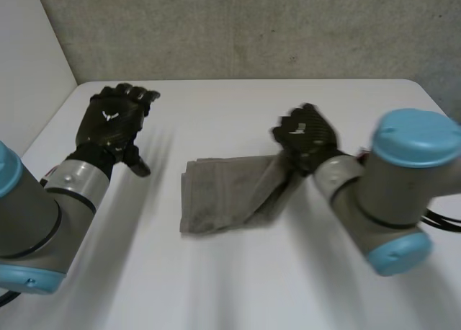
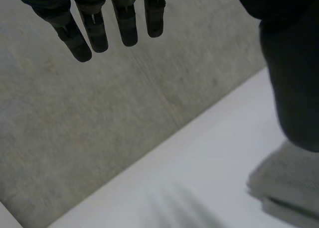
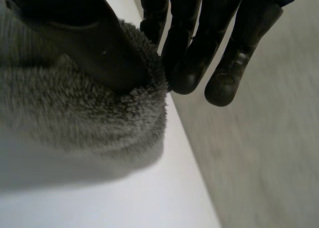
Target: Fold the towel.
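the grey towel [image 1: 216,193] lies partly folded near the middle of the white worktop [image 1: 238,287]. the right hand [image 1: 308,134] holds its right end up off the surface, thumb and fingers [image 3: 187,73] pinching the fluffy edge between them. the left hand [image 1: 114,121] is off to the towel's left, apart from it, its fingers [image 2: 94,34] straight and slightly spread, holding nothing.

Towel [image 1: 216,197] end hidden under right hand [image 1: 308,137]; right arm [image 1: 389,189] blurred.
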Robot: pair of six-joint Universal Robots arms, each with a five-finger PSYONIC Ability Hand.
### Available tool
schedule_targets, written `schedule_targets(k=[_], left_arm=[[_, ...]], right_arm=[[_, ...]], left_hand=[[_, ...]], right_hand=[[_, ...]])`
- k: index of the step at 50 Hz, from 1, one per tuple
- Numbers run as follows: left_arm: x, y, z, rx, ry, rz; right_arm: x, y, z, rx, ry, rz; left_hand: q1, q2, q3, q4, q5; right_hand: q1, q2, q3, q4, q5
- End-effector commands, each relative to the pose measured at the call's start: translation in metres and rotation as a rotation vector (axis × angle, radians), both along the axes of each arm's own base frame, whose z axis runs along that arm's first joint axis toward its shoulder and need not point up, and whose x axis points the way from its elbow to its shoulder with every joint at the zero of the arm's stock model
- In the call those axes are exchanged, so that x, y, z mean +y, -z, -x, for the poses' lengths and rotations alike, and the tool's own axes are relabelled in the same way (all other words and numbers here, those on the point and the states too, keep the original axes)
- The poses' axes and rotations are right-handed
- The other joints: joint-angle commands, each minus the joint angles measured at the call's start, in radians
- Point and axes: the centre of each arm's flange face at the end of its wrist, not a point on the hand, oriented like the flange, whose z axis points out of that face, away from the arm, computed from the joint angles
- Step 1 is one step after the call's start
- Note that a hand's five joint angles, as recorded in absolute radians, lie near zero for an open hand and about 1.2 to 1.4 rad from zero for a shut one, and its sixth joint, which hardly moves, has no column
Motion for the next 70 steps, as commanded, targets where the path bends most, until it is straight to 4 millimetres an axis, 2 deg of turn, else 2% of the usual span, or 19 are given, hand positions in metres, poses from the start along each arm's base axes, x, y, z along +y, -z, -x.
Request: schedule_targets(k=[1,5,6,7,8,9,11,13,14,18,27,35,37,41,43,47,54,59,70], left_arm=[[-0.006,-0.033,-0.001,0.161,-0.001,0.038],[-0.007,-0.038,-0.003,0.209,-0.013,0.030],[-0.007,-0.037,-0.003,0.217,-0.017,0.023],[-0.007,-0.037,-0.004,0.218,-0.020,0.021],[-0.007,-0.037,-0.004,0.218,-0.020,0.021],[-0.007,-0.037,-0.004,0.217,-0.022,0.020],[-0.008,-0.036,-0.005,0.217,-0.023,0.019],[-0.009,-0.036,-0.005,0.217,-0.025,0.020],[-0.009,-0.036,-0.005,0.217,-0.025,0.020],[-0.011,-0.033,-0.003,0.215,-0.024,0.014],[-0.014,-0.021,0.007,0.203,-0.001,-0.020],[-0.007,-0.002,0.044,0.174,0.094,-0.084],[-0.004,0.012,0.059,0.147,0.124,-0.141],[0.001,0.027,0.076,0.119,0.160,-0.192],[0.008,0.041,0.092,0.095,0.199,-0.227],[0.013,0.063,0.106,0.064,0.228,-0.269],[0.015,0.087,0.104,-0.052,0.219,-0.274],[0.021,0.105,0.091,-0.151,0.175,-0.285],[0.021,0.104,0.082,-0.159,0.111,-0.294]], right_arm=[[0.084,0.042,-0.087,0.246,-0.411,0.089],[0.107,0.062,-0.096,0.309,-0.518,0.052],[0.110,0.068,-0.095,0.319,-0.534,0.027],[0.110,0.071,-0.095,0.314,-0.532,0.011],[0.110,0.071,-0.095,0.314,-0.532,0.011],[0.110,0.070,-0.095,0.291,-0.520,-0.006],[0.106,0.064,-0.095,0.245,-0.490,-0.028],[0.090,0.036,-0.088,0.102,-0.388,-0.085],[0.090,0.036,-0.088,0.101,-0.388,-0.086],[0.069,0.001,-0.065,-0.119,-0.266,-0.224],[0.037,-0.021,-0.025,-0.298,-0.108,-0.352],[0.013,-0.011,-0.001,-0.305,-0.002,-0.392],[0.005,-0.010,0.004,-0.315,0.025,-0.397],[-0.003,-0.005,0.006,-0.339,0.046,-0.419],[-0.009,0.008,0.004,-0.363,0.065,-0.470],[-0.017,0.026,-0.001,-0.400,0.086,-0.539],[-0.023,0.049,-0.009,-0.395,0.097,-0.594],[-0.026,0.064,-0.014,-0.376,0.100,-0.622],[-0.026,0.074,-0.014,-0.341,0.119,-0.685]], left_hand=[[-0.087,-0.073,-0.062,-0.079,-0.215],[-0.087,-0.073,-0.062,-0.079,-0.215],[-0.087,-0.073,-0.062,-0.079,-0.215],[-0.087,-0.073,-0.062,-0.079,-0.215],[-0.087,-0.073,-0.062,-0.079,-0.215],[-0.087,-0.073,-0.062,-0.079,-0.215],[-0.087,-0.073,-0.062,-0.079,-0.215],[-0.087,-0.073,-0.062,-0.079,-0.215],[-0.087,-0.073,-0.062,-0.079,-0.215],[-0.087,-0.073,-0.062,-0.079,-0.215],[-0.081,-0.068,-0.056,-0.073,-0.209],[-0.069,-0.056,-0.045,-0.061,-0.197],[-0.066,-0.053,-0.042,-0.058,-0.194],[-0.066,-0.053,-0.042,-0.058,-0.194],[-0.066,-0.053,-0.042,-0.058,-0.194],[-0.069,-0.056,-0.045,-0.061,-0.197],[-0.066,-0.053,-0.042,-0.058,-0.194],[-0.066,-0.053,-0.042,-0.058,-0.194],[-0.066,-0.053,-0.042,-0.058,-0.194]], right_hand=[[0.120,0.088,0.063,0.060,0.074],[0.120,0.088,0.063,0.060,0.074],[-0.033,-0.065,-0.090,-0.094,-0.079],[-0.598,-0.630,-0.655,-0.659,-0.645],[-0.604,-0.636,-0.661,-0.665,-0.650],[-1.102,-1.133,-1.159,-1.162,-1.148],[-1.102,-1.133,-1.159,-1.162,-1.148],[-1.102,-1.133,-1.159,-1.162,-1.148],[-1.102,-1.133,-1.159,-1.162,-1.148],[-1.102,-1.133,-1.159,-1.162,-1.148],[-1.102,-1.133,-1.159,-1.162,-1.148],[-1.102,-1.133,-1.159,-1.162,-1.148],[-1.102,-1.133,-1.159,-1.162,-1.148],[-1.102,-1.133,-1.159,-1.162,-1.148],[-1.102,-1.133,-1.159,-1.162,-1.148],[-1.102,-1.133,-1.159,-1.162,-1.148],[-1.102,-1.133,-1.159,-1.162,-1.148],[-1.102,-1.133,-1.159,-1.162,-1.148],[-1.102,-1.133,-1.159,-1.162,-1.148]])
